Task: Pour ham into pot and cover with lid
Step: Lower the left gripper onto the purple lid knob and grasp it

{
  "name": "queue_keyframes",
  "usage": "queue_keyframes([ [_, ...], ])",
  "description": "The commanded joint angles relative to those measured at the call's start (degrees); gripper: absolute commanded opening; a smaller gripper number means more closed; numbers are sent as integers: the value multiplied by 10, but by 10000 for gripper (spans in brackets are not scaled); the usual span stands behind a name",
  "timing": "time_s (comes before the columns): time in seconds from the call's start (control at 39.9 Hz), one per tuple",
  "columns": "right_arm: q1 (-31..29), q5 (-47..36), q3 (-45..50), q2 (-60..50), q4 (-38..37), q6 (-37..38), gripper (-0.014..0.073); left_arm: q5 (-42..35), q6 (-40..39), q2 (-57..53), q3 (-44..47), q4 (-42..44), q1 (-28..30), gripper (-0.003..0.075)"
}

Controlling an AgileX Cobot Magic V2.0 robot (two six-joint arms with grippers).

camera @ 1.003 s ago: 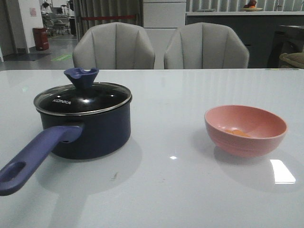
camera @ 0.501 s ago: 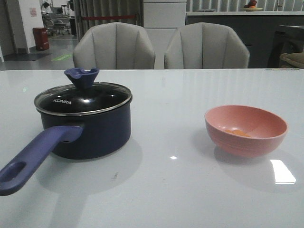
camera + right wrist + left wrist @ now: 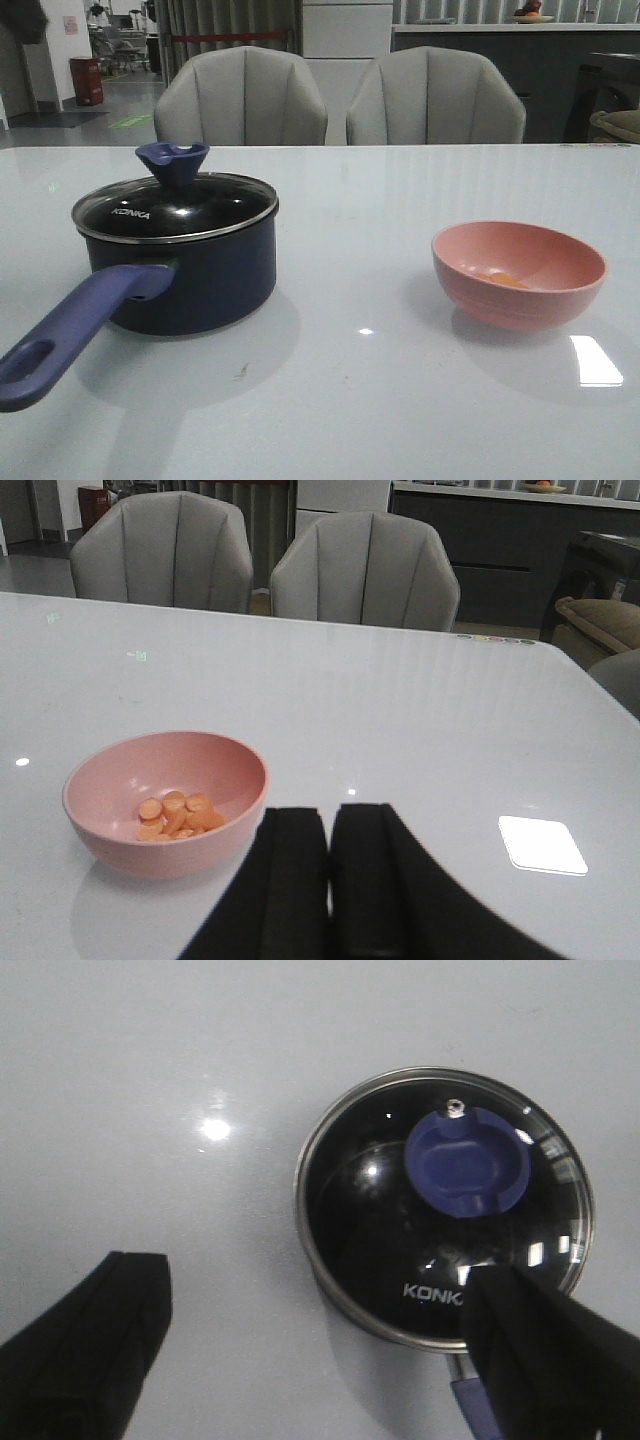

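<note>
Pot (image 3: pixel 195 270) sits on the left half of the white table (image 3: pixel 350 400), its long handle (image 3: pixel 75 325) slanting toward the near left edge, and the lid (image 3: pixel 175 207) rests squarely on top, blue knob (image 3: pixel 172 160) up and the KONKA lettering facing the camera. Over on the right stands the pink bowl (image 3: pixel 518 272), well apart from the pot, and the ham (image 3: pixel 178 815) lies in its bottom as a little heap of orange-pink slices. Only part of the left gripper shows in the front view, at the top left corner. The left gripper (image 3: pixel 330 1350) hangs high over the pot and looks straight down at the lid, its two dark fingers (image 3: pixel 90 1345) spread wide to either side, holding nothing; one finger overlaps the lid's rim in the wrist view, the other is over bare table. The right gripper (image 3: pixel 329 880) points level across the table just beside the bowl, jaws pressed together with only a thin seam between them, nothing gripped. Two grey chairs (image 3: pixel 240 100) stand behind the table.
</note>
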Motion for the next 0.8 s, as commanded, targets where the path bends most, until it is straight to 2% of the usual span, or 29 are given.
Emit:
queue_keyframes([
  [0.0, -2, -48, -3, -12, -6, -1, 169, 20, -13, 46, -93, -7, -26, 627],
  [0.13, -2, -48, -3, -12, -6, -1, 169, 66, -47, 123, -183, 13, -55, 627],
  [0.2, -2, -48, -3, -12, -6, -1, 169, 94, -93, 165, -225, 36, -65, 627],
  [0.4, -2, -48, -3, -12, -6, -1, 169, 187, -110, 260, -330, 36, -88, 627],
  [0.58, -2, -48, -3, -12, -6, -1, 169, 240, -120, 314, -377, 30, -93, 627],
  [0.78, -2, -48, -3, -12, -6, -1, 169, 242, -142, 326, -384, 30, -93, 626],
])
